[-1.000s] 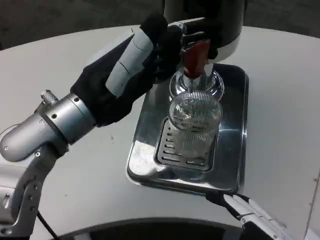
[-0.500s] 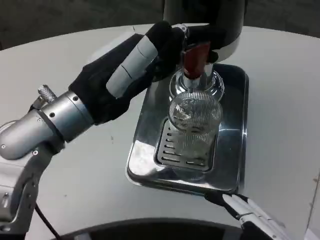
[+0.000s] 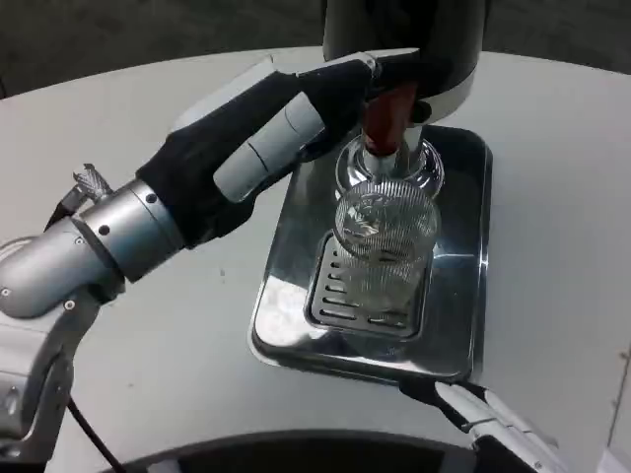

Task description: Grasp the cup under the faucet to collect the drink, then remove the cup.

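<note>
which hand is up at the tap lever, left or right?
The left hand: its fingers reach the red lever above the ribbed glass cup. The right hand sits low at the tray's near edge, touching nothing.

Right hand (image 3: 490,426) mostly off-frame

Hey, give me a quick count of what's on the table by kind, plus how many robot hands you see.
Ribbed clear glass cup: 1
Steel drip tray: 1
Drink dispenser with red tap lever: 1
Robot hands: 2, left hand at the tap, right hand at the bottom edge
Total: 5
</note>
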{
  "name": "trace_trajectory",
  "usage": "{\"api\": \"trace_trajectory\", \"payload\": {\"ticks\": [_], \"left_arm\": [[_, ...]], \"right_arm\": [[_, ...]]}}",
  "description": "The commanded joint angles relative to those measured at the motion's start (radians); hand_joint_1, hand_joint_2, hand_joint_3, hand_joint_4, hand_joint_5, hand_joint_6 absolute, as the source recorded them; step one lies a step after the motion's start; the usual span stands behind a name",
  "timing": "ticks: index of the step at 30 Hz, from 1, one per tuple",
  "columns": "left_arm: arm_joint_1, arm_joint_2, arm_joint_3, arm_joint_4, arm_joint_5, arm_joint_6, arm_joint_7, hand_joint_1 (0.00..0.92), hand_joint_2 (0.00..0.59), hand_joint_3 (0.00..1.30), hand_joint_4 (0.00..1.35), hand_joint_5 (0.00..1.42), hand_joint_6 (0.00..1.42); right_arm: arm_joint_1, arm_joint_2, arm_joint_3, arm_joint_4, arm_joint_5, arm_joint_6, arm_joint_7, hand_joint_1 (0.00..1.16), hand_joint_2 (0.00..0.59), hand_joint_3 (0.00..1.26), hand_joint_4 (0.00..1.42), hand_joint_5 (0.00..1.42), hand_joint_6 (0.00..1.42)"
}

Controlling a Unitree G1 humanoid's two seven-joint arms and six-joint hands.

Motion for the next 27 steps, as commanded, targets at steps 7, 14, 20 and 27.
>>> {"api": "trace_trajectory", "payload": {"ticks": [7,14,20,27], "left_arm": [[0.033,0.031,-0.025,0.006,0.049,-0.055,-0.050,0.000,0.076,0.23,0.13,0.19,0.06],[0.029,0.041,-0.036,0.017,0.073,-0.096,-0.049,0.000,0.076,0.24,0.13,0.19,0.06],[0.027,0.043,-0.045,0.025,0.097,-0.129,-0.047,0.000,0.076,0.26,0.14,0.19,0.06],[0.026,0.042,-0.052,0.027,0.118,-0.155,-0.043,0.000,0.078,0.27,0.15,0.19,0.06]], "right_arm": [[0.017,0.003,0.019,-0.014,-0.010,0.001,-0.002,0.73,0.506,0.10,0.06,0.00,0.00],[0.010,0.007,0.023,-0.014,-0.016,0.007,-0.001,0.73,0.506,0.10,0.06,0.00,0.00],[0.010,0.008,0.022,-0.014,-0.017,0.007,-0.002,0.73,0.506,0.10,0.06,0.00,0.00],[0.019,0.008,0.014,-0.014,-0.007,-0.001,-0.009,0.73,0.506,0.10,0.06,0.00,0.00]]}}
